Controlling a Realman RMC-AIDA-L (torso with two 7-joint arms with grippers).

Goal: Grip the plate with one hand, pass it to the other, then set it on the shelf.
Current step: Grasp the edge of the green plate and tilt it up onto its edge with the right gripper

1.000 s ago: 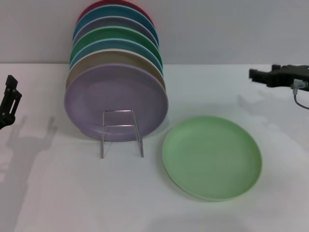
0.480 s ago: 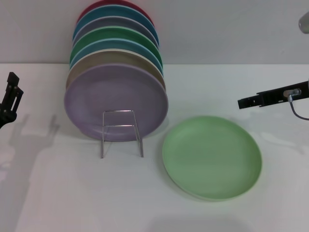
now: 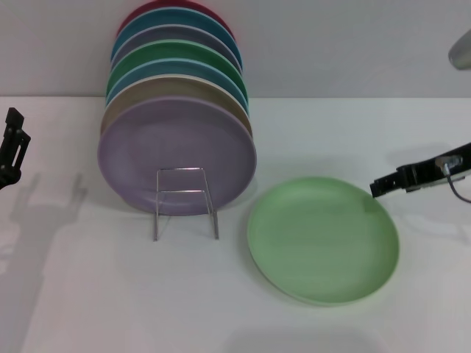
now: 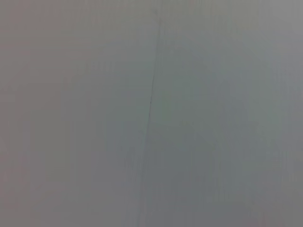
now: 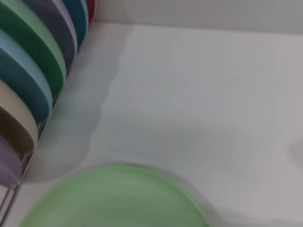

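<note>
The pale mint-green plate (image 3: 324, 239) lies flat on the white table, right of the rack; it also shows in the right wrist view (image 5: 118, 198). The shelf (image 3: 184, 202), a thin silver wire rack with a squarish looped front, stands left of it and holds several upright plates. My right gripper (image 3: 378, 187) hangs low just beyond the plate's far right rim, pointing at it, apart from it. My left gripper (image 3: 13, 140) stays at the far left edge, away from everything.
The lilac plate (image 3: 176, 154) stands at the front of the rack, with a beige, blue, darker green (image 3: 180, 55) and other plates behind it. The rack's plates show edge-on in the right wrist view (image 5: 28, 85). The left wrist view shows only a blank grey surface.
My right gripper has come down and toward me, from high at the back right to just beside the plate's far right rim. The left gripper has barely shifted. The plate has not moved.
</note>
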